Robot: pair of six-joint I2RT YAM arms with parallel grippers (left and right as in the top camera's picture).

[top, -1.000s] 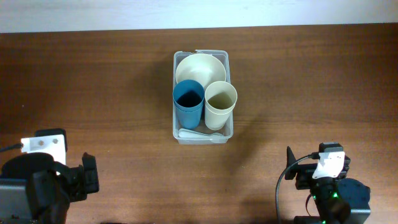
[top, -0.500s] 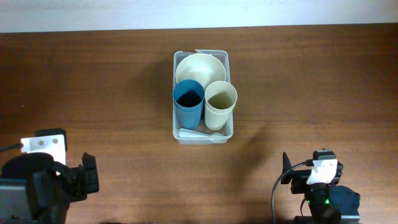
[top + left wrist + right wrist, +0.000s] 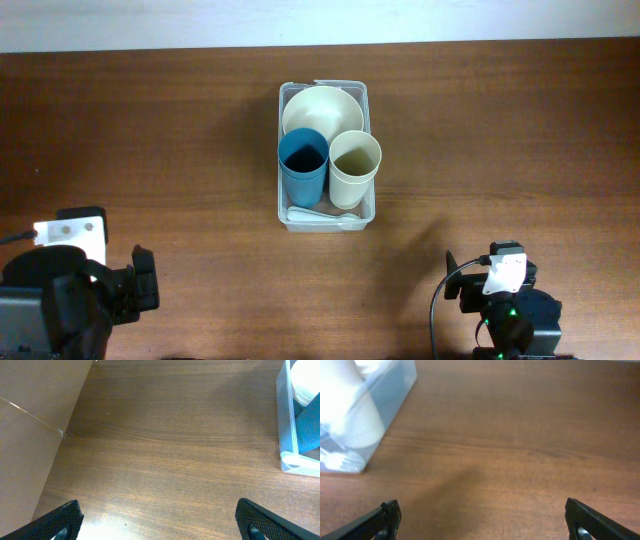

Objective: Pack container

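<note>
The clear plastic container [image 3: 283,150] stands at the middle of the wooden table. Inside it are a cream bowl [image 3: 320,108], a blue cup [image 3: 302,160], a cream cup [image 3: 355,160] and a white utensil [image 3: 318,213] at its near end. The container also shows in the left wrist view [image 3: 285,420] and the right wrist view [image 3: 400,385]. My left gripper [image 3: 160,527] is open and empty at the front left corner. My right gripper [image 3: 482,522] is open and empty at the front right, apart from the container.
A light wall or board [image 3: 35,415] runs along the left side in the left wrist view. The table's far edge meets a pale wall [image 3: 320,20] at the top of the overhead view.
My right arm has moved down toward the table. The left arm and the container's contents have not moved.
</note>
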